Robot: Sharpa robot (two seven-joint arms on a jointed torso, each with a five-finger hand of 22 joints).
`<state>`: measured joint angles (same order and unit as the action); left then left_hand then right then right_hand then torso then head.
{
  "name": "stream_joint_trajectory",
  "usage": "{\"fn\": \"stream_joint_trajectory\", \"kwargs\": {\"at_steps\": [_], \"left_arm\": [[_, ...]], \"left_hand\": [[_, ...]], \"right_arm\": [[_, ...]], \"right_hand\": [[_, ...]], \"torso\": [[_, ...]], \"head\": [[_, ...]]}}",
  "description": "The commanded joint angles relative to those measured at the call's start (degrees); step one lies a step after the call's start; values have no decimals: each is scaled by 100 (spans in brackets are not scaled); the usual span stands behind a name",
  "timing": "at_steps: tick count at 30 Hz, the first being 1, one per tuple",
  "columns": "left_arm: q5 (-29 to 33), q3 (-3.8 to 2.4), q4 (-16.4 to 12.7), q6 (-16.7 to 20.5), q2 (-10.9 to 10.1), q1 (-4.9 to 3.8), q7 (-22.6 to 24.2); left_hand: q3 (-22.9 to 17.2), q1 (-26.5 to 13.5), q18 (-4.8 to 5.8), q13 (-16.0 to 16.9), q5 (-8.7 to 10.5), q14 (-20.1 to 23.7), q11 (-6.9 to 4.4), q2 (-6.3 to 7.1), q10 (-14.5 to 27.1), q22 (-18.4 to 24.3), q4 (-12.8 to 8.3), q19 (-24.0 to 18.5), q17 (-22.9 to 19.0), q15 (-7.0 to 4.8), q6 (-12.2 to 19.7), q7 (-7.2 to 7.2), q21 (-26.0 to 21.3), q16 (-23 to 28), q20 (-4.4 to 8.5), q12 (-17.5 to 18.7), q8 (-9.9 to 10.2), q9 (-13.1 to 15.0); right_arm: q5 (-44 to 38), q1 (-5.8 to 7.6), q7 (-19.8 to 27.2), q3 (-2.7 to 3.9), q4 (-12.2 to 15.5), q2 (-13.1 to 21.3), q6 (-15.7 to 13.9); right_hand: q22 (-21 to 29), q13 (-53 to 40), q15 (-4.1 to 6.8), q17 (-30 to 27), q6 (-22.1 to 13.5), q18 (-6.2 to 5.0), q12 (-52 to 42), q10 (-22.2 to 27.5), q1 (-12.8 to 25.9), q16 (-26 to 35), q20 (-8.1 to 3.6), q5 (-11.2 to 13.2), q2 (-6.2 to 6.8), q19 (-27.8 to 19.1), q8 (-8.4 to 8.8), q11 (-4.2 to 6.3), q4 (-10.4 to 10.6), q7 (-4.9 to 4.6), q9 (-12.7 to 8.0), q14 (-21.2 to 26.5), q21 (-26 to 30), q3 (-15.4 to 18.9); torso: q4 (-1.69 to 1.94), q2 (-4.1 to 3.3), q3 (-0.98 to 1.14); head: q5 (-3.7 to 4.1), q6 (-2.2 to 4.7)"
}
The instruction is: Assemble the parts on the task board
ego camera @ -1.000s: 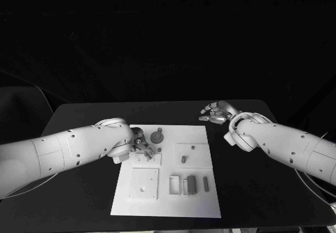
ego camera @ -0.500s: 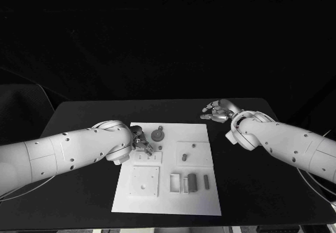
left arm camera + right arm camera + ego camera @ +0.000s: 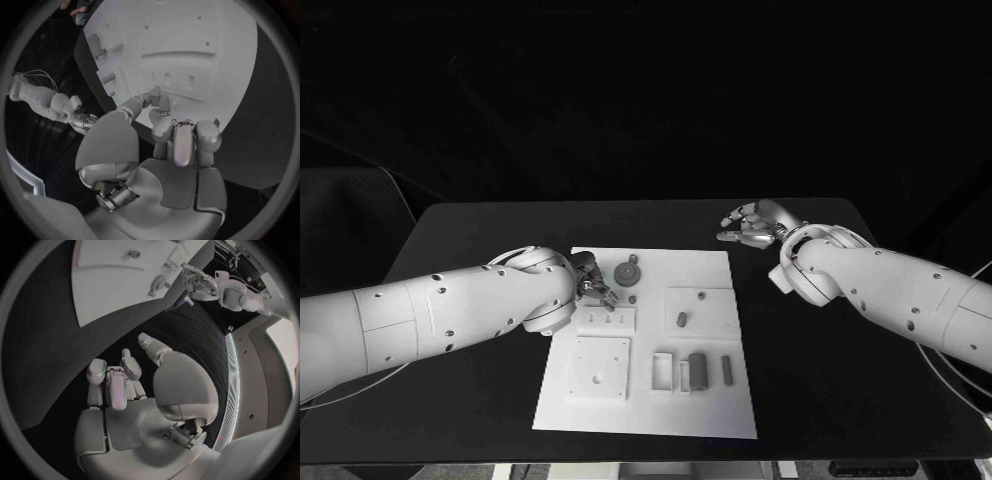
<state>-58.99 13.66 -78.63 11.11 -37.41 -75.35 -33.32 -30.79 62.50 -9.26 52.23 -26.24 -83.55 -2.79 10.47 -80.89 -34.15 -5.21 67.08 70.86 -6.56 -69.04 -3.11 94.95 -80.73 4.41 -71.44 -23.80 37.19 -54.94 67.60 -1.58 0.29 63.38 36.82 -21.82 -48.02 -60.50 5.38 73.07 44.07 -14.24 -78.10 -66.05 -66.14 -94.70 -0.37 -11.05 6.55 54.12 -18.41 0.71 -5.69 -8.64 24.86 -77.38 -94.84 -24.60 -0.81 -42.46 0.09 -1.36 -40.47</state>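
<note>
White flat task board [image 3: 711, 400] sits mid-frame on the black bench [image 3: 473, 235]; left robot hand [image 3: 593, 285] has edged toward the upper left — whether it pinches a small grey part is unclear. Right robot hand [image 3: 756, 227] stays curled, empty — assembly barely begun.

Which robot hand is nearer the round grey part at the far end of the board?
Left. The left robot hand is right beside the round grey part, over the task board; the right robot hand hovers off the board's far right corner.

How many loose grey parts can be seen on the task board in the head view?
7: a round part at the board's far edge, two small ones near it, two more mid-board, two bars near the front. The left hand may hide more.
</note>
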Motion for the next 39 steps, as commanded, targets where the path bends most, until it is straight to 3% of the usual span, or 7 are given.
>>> {"fn": "stream_joint_trajectory", "kwargs": {"at_steps": [1, 16, 30, 39], "left_arm": [[-139, -1, -6, 93, 22, 4, -64], [-98, 0, 5, 191, 1, 177, -83], [-114, 0, 5, 184, -14, 223, -73], [-116, 0, -29, -51, -37, 228, -92]], "left_hand": [[-292, 496, -574, -8, -613, -123, -297, -438, -344, -8, -241, 33, -10, -67, -580, -34, 752, -35, 4, -21, -560, 451], [-299, 474, -574, -16, -733, -140, -301, -427, -366, -15, -239, 47, -14, -66, -612, -19, 751, -34, 4, -11, -604, 467], [-301, 467, -574, -19, -765, -145, -302, -424, -372, -18, -239, 50, -16, -67, -623, -14, 750, -34, 5, -8, -619, 473], [-303, 465, -574, -20, -777, -147, -302, -425, -374, -18, -239, 51, -16, -67, -627, -12, 749, -33, 5, -6, -625, 475]], "right_arm": [[15, -3, 13, 2, 10, 11, 61], [15, -3, 4, 2, 15, 21, 72], [15, -3, 6, 2, 15, 23, 72], [15, -3, 4, 2, 17, 24, 80]], "right_hand": [[9, 9, 3, -3, 76, -74, 24, 33, 74, -28, 1, -32, 0, 18, -28, 12, 40, -111, 1, 33, -330, -4], [9, 9, 3, -11, 76, -74, 23, 33, 78, -26, 1, -32, 2, 18, -28, 12, 41, -110, 1, 39, -330, -4], [9, 10, 3, -2, 76, -74, 23, 33, 83, -29, 1, -32, 3, 18, -28, 12, 42, -110, 1, 32, -330, -4], [10, 10, 3, -5, 76, -74, 23, 32, 85, -29, 1, -32, 3, 18, -28, 11, 43, -110, 0, 34, -330, -4]], "torso": [[-8, -10, 1], [-8, -9, 2], [-12, -13, -6], [-10, -13, -8]], "head": [[-16, -22], [-51, -106], [-57, -122], [-54, -129]]}}
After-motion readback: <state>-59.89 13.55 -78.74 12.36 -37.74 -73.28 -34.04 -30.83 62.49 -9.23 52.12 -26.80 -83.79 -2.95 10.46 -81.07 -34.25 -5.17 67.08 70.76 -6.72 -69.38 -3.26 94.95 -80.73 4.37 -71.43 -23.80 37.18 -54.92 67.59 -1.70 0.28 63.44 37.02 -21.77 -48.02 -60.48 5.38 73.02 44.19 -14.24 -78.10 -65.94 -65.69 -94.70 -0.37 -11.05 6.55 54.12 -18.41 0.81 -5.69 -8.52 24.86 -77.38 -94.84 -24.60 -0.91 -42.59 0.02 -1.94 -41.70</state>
